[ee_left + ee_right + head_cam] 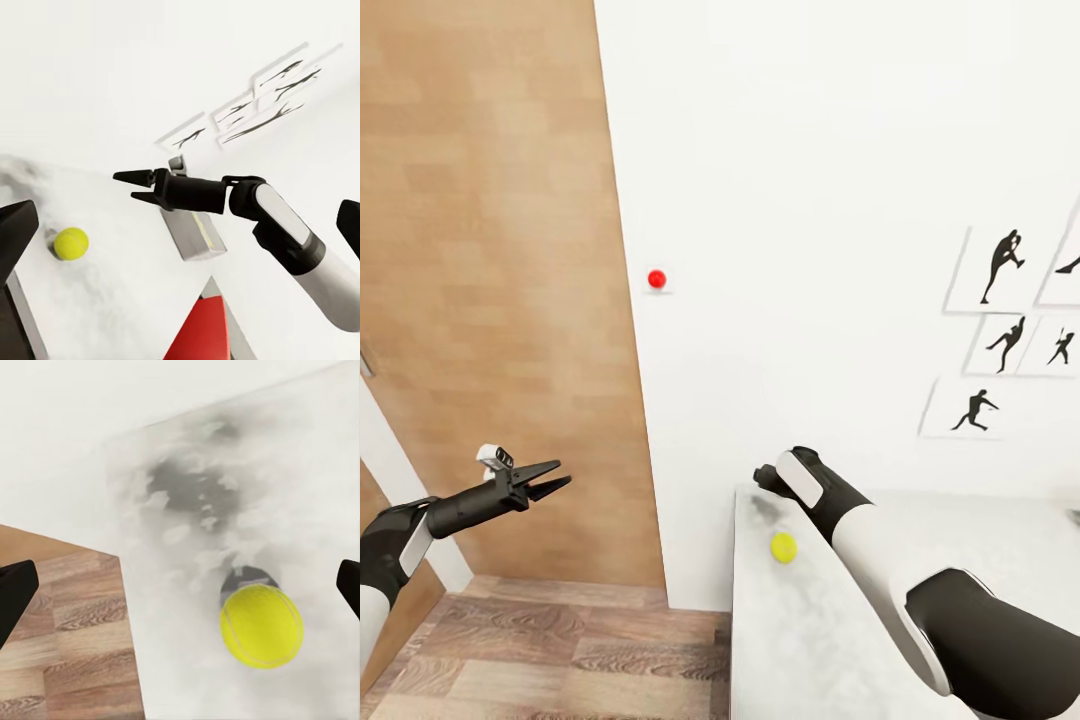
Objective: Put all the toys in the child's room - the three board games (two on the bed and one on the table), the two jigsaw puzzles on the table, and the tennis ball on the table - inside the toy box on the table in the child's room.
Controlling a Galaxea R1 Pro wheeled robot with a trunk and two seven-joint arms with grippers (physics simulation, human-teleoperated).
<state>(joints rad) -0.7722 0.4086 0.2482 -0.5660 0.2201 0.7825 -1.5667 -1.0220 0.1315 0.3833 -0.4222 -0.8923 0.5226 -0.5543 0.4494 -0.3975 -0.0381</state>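
Sitting on the white table (pixel 760 640), the tennis ball (pixel 783 547) lay under the right gripper (pixel 127 187), whose fingers were apart and held nothing.

White marbled table with one ball on it

The table (pixel 800 640) has a pale top mottled with grey, and it stands against the white wall with its near corner toward 12 o'clock in the head view. A yellow tennis ball (pixel 784 547) rests directly on the top near that corner, close to the table's 9 o'clock edge. In the right wrist view the tennis ball (pixel 262 625) sits beside a darker grey patch of the marbling. Wood-plank floor (pixel 580 650) lies at 9 o'clock of the table.
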